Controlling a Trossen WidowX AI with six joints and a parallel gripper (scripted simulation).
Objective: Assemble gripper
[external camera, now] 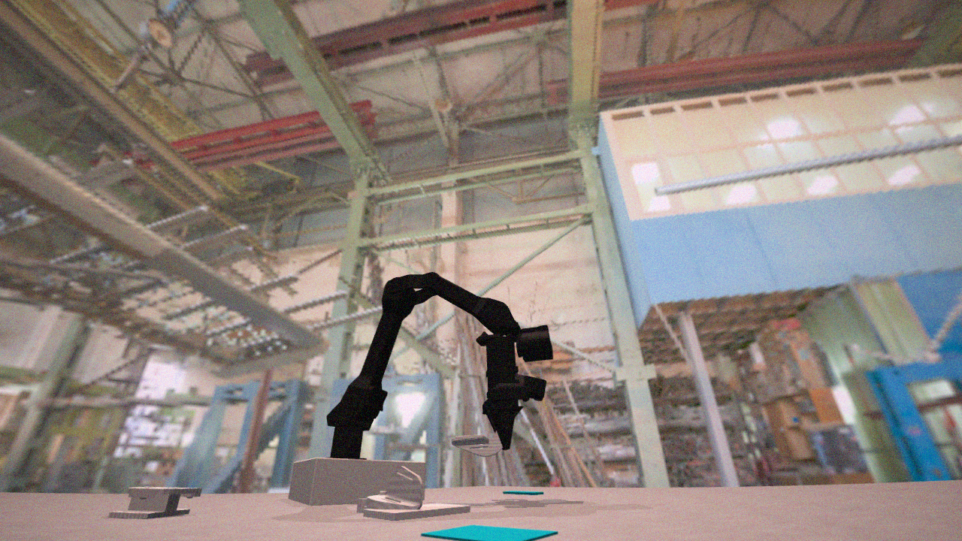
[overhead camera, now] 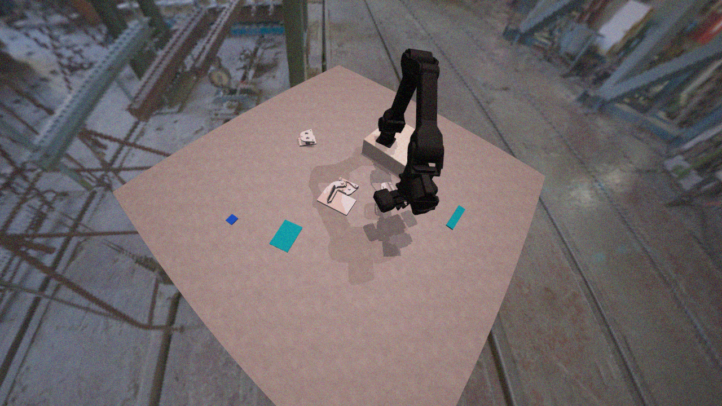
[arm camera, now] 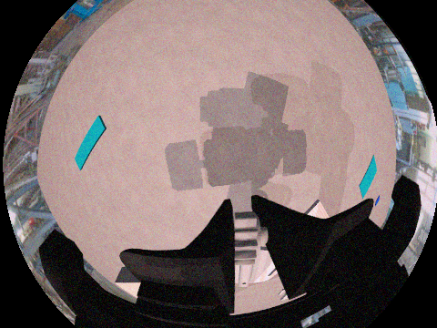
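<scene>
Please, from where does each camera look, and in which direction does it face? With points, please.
Top: high above the table (overhead camera: 303, 282), facing steeply down; arm and gripper (overhead camera: 399, 203) (external camera: 506, 445) (arm camera: 240, 203) visible.
Exterior: low beside the table, near tabletop height, facing across it; whole arm in profile.
Wrist: on the arm near the gripper, facing down past its two dark fingers.
Top and exterior share the pale mounting block (overhead camera: 383, 157) (external camera: 322, 481).
</scene>
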